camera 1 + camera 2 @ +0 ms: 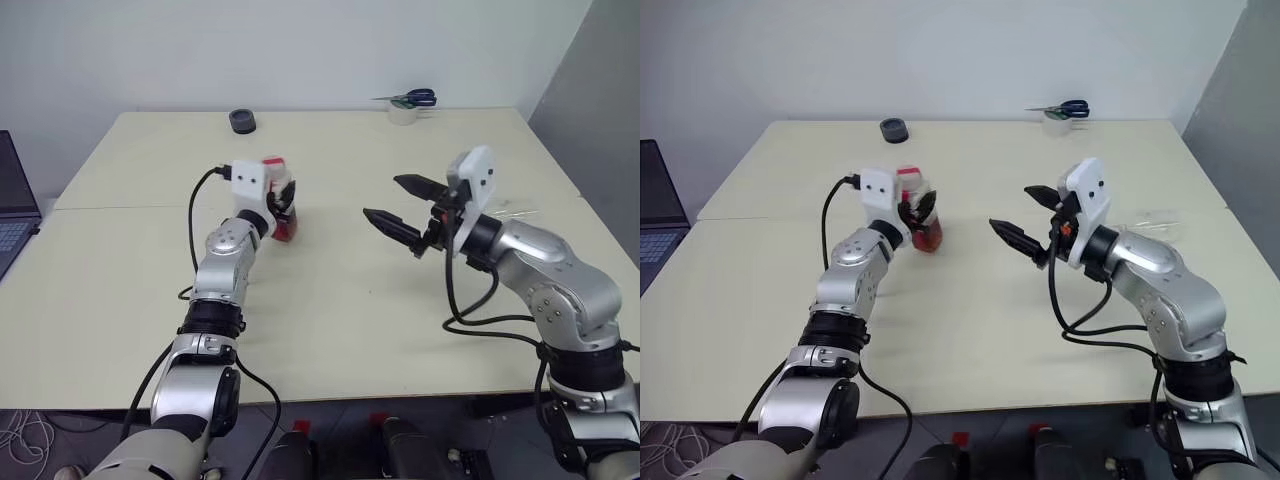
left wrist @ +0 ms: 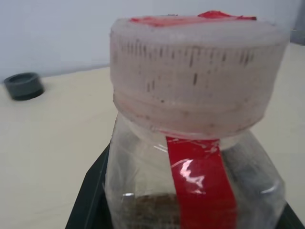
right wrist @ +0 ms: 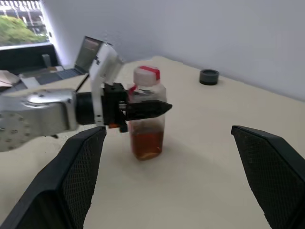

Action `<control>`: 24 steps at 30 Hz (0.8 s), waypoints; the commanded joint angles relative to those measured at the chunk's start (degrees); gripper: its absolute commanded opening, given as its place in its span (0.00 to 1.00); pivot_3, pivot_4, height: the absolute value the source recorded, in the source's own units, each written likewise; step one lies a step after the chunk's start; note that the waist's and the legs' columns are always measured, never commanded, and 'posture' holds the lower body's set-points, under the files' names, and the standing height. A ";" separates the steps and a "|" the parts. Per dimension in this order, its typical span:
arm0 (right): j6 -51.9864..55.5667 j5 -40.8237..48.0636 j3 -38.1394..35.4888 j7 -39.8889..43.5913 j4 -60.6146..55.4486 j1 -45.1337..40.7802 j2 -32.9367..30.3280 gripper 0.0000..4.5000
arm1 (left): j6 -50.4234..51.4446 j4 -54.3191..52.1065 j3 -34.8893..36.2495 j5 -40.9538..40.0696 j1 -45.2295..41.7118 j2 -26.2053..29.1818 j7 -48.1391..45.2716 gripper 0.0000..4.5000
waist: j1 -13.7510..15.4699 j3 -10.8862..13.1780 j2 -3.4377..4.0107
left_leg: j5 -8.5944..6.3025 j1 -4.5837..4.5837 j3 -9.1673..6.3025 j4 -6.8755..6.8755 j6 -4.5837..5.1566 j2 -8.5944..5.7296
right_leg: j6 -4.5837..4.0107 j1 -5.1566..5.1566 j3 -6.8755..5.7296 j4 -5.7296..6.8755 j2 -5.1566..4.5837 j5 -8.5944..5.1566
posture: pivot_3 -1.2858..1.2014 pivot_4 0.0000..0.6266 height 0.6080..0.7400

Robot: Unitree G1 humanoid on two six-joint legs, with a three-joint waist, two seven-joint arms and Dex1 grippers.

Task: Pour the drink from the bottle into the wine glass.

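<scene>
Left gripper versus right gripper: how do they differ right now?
The left gripper is shut on the bottle; the right gripper stands wide open and holds nothing. The left holds the bottle above the table; the right hovers apart, aimed toward it. Both have two black fingers.

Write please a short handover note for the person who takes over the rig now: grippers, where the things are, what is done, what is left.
Left gripper: shut on the bottle, which is held upright above the table, cap on.
Right gripper: open, holds nothing, apart from the bottle, to its right.
The drink fills the bottle's lower part.
Done: bottle gripped.
Left: uncap, pour into the wine glass.
</scene>
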 commanded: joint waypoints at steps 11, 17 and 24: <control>3.21 2.33 -2.16 -0.57 0.97 -9.72 5.47 1.00 | 20.99 -30.88 -5.76 -17.81 4.06 4.19 -19.89 0.39 | -0.25 0.01 0.04 | 0.00 0.03 0.04 -0.04 0.01 0.06 | -0.01 -0.09 0.06 0.10 0.04 0.00 | 0.52 0.24 1.00; 7.74 8.91 -3.62 1.24 -2.74 -9.82 6.34 1.00 | 21.57 -29.99 -5.87 -18.00 4.28 4.50 -19.92 0.39 | -0.14 0.01 0.04 | 0.00 -0.01 0.04 0.00 0.01 0.02 | -0.01 -0.08 0.06 0.04 0.03 0.00 | 0.52 0.24 1.00; 11.02 14.57 -3.90 2.16 -4.82 -10.81 6.76 1.00 | 22.65 -30.41 -7.18 -18.25 5.09 5.49 -21.51 0.39 | -0.21 0.02 0.05 | 0.00 0.00 0.04 -0.02 0.01 0.04 | -0.01 -0.08 0.07 0.06 0.03 0.00 | 0.52 0.24 1.00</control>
